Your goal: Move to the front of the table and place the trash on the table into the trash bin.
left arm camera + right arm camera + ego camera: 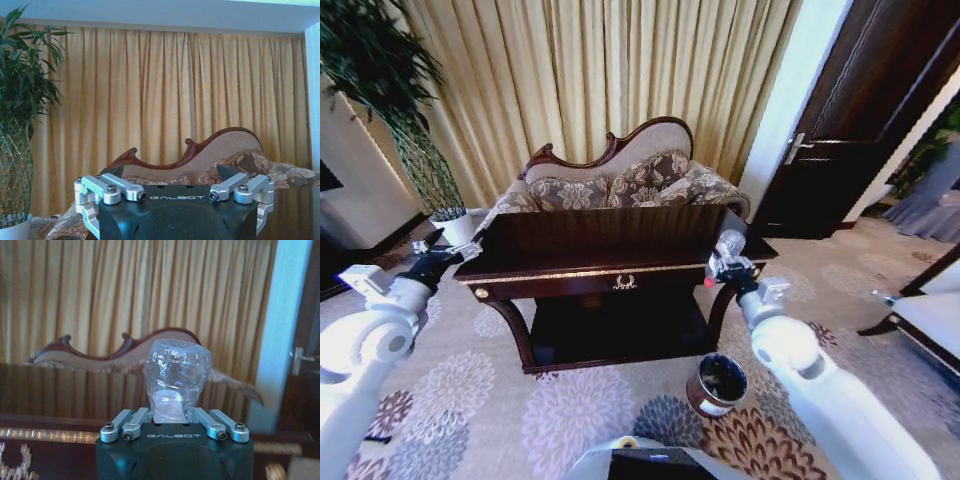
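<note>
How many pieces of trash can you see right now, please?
1: a clear plastic bottle, gripped in the right tool at the table's right front edge. Smaller scraps may be hidden.

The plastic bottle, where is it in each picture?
Head view: the bottle stands up from the right gripper, at the table's right front corner.
Left wrist view: not in it.
Right wrist view: bottle at the centre, between the fingers.
Shared landmark: the sofa.
</note>
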`<state>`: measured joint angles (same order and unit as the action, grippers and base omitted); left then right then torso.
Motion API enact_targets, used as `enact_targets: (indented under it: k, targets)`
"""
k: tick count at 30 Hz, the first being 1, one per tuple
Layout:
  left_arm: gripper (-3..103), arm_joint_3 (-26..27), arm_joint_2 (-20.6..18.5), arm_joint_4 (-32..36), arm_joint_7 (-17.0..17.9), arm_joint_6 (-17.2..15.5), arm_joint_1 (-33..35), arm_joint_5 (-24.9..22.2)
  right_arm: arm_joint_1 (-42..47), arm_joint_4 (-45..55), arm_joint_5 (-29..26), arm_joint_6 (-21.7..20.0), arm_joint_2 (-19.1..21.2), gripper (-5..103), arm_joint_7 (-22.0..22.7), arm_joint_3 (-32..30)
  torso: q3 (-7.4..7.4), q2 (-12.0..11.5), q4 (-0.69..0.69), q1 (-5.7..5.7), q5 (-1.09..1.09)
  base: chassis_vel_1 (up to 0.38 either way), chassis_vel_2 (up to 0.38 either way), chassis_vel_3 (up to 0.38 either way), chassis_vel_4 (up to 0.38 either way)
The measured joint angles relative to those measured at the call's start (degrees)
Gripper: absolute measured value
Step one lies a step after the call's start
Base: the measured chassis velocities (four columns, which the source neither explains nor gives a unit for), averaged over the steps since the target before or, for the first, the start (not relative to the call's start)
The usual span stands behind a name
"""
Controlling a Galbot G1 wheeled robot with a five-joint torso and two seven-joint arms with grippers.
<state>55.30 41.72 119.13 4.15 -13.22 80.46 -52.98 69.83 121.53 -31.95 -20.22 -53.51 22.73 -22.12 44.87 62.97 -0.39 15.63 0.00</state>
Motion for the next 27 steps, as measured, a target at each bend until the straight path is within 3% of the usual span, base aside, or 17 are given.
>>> enact_targets:
  k: [7,16,23,27]
  targets:
    - [100,-1.06,0.80,0.04,0.02,0.61,-0.05,1.02,0.04,-7.82,1.05,0.88,-4.88,25,-0.41,0.76,-0.01,0.02,-0.01,-0.02,-0.01,0.059,-0.064,-0.077,0.071]
    - [100,-0.51,1.28,1.59,0.29,0.82,0.47,1.31,-7.33,-36.50,9.28,6.38,-12.16,25,-2.41,-0.76,0.03,-0.04,0.00,0.06,0.00,0.000,0.000,0.000,0.000]
    - [100,0.27,2.22,2.41,0.26,1.28,1.96,2.35,-8.65,-51.32,15.68,9.22,-16.67,25,-5.85,-4.81,0.01,-0.01,-0.01,0.01,0.00,0.000,0.000,0.000,0.000]
    - [100,0.28,2.38,2.72,0.29,1.29,2.16,2.44,-8.86,-54.39,16.51,10.20,-17.80,25,-6.05,-5.59,0.01,-0.01,-0.01,0.02,0.00,0.000,0.000,0.000,0.000]
